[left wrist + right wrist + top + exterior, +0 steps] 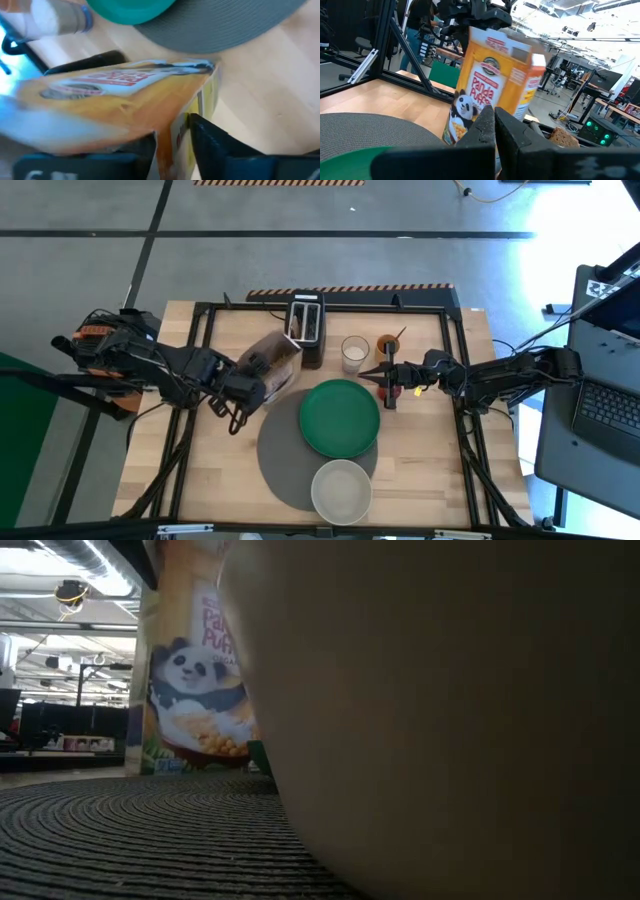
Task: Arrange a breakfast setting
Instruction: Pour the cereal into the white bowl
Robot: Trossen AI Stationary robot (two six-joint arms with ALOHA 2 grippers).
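Note:
A yellow cereal box (276,360) with a panda on it (490,80) stands tilted just left of the round grey mat (283,450). My left gripper (256,383) is slightly open at it. The green plate (340,417) lies on the mat. The pale bowl (341,491) sits on the mat's near part and fills the low view (450,720). A red apple (402,390) shows partly under my right arm. My right gripper (368,372) is shut and empty just right of the plate's far edge. A brown toast slice (563,137) shows beside the box. My left gripper opens its two fingers at the cereal box's narrow side (181,131), up near the box's top. It comes at the box from the table's left. The box leans. Whether its lower end rests on the table I cannot tell.
A black toaster (306,328) stands at the far edge behind the box. A glass of milk (355,352) and an orange cup (388,343) stand to its right, beyond the plate. A black frame borders the wooden table (440,450).

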